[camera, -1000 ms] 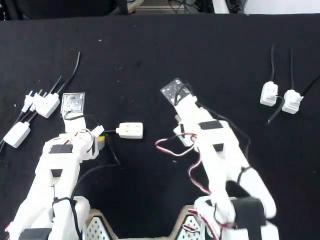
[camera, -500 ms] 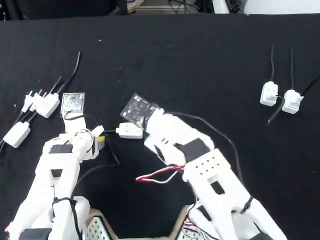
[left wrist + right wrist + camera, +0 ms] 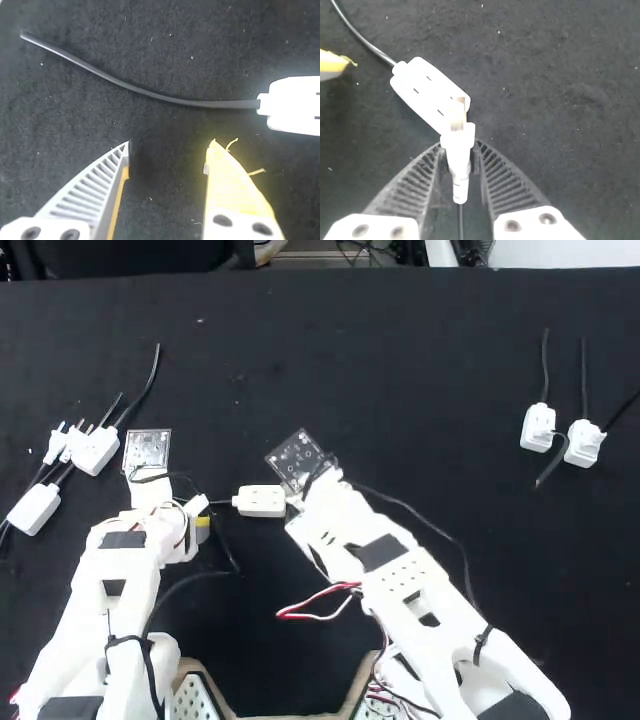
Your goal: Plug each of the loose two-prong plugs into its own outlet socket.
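Plug [image 3: 456,137] in right tool [image 3: 459,146] hides outlet socket [image 3: 422,90] end.

Right pincer [image 3: 459,145] brought plug [image 3: 456,131] to outlet socket [image 3: 425,95].

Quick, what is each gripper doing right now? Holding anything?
Left gripper: open, holding nothing.
Right gripper: closed on a white two-prong plug, its prongs at the end of the white outlet socket.

A black cloth [image 3: 400,360] covers the table; beyond its far edge, tangled cables [image 3: 372,250] lie beside a white surface [image 3: 560,252]
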Tool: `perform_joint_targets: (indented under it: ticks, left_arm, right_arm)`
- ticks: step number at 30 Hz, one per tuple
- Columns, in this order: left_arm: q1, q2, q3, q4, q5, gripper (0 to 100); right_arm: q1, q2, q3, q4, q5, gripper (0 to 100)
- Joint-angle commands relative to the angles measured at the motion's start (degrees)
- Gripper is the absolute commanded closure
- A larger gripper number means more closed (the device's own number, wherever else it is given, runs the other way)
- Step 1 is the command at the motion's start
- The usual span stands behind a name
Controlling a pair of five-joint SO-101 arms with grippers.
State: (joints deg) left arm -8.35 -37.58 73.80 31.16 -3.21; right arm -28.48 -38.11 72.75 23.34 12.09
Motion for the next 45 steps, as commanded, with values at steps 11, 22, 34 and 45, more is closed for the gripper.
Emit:
perform_joint_targets:
  ticks: [11, 22, 34, 45]
  left_arm:
    - [-6.5, -0.6, -19.6, 11.8, -0.4, 76]
    - [3.0, -0.5, -31.1, 18.5, -0.1, 76]
    - [8.5, -6.0, -22.0, 16.3, 7.1, 76]
    - [8.7, -19.1, -8.7, 7.7, 7.3, 76]
  right_arm:
    - [-0.4, -10.2, 4.9, -2.5, -0.4, 98.8]
    - [-0.7, -10.2, 5.0, -2.7, -0.8, 98.8]
    - [-5.0, -10.2, 10.8, -13.9, -1.0, 98.8]
    - [-14.0, -10.2, 10.9, -14.0, -1.1, 98.8]
